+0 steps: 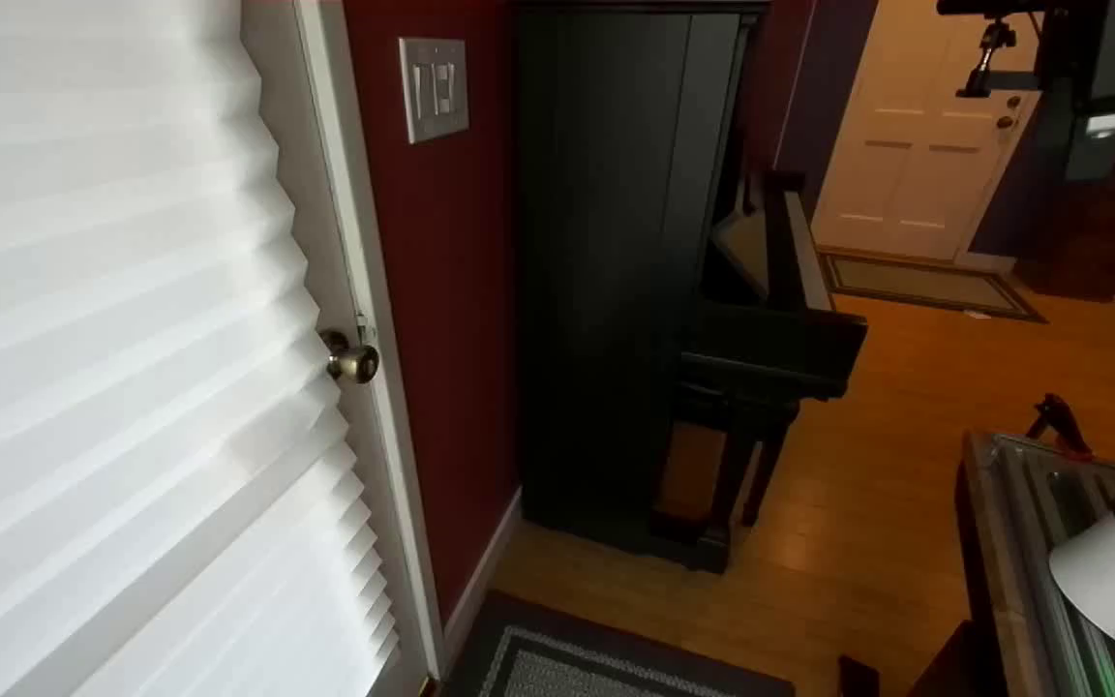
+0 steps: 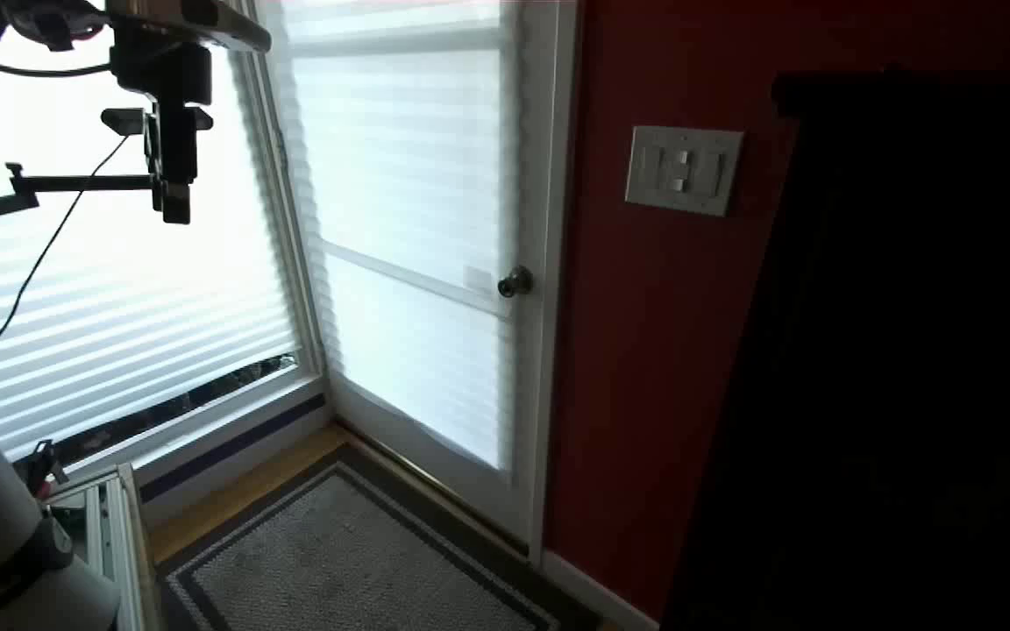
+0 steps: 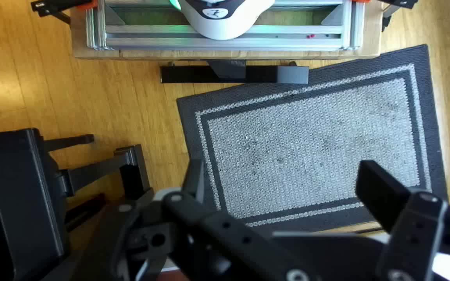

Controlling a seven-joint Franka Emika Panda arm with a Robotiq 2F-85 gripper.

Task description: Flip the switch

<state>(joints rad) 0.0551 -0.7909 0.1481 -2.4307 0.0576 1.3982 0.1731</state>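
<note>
The switch is a light grey rectangular plate with several small switches, fixed upright on the red wall beside the door. It shows in both exterior views, near the top in one exterior view (image 1: 457, 106) and at upper right in an exterior view (image 2: 632, 184). It is out of the wrist view. My gripper (image 3: 281, 181) is open in the wrist view, with its black fingers wide apart and only the floor mat far below between them. In an exterior view the gripper (image 2: 176, 206) hangs at upper left, pointing down, well apart from the switch.
A door with a round brass knob (image 1: 357, 364) stands left of the switch. A black piano (image 1: 606, 290) stands right of it. A grey mat (image 3: 311, 144) lies below. A thin black camera arm with a cable (image 2: 84, 183) shows near my gripper.
</note>
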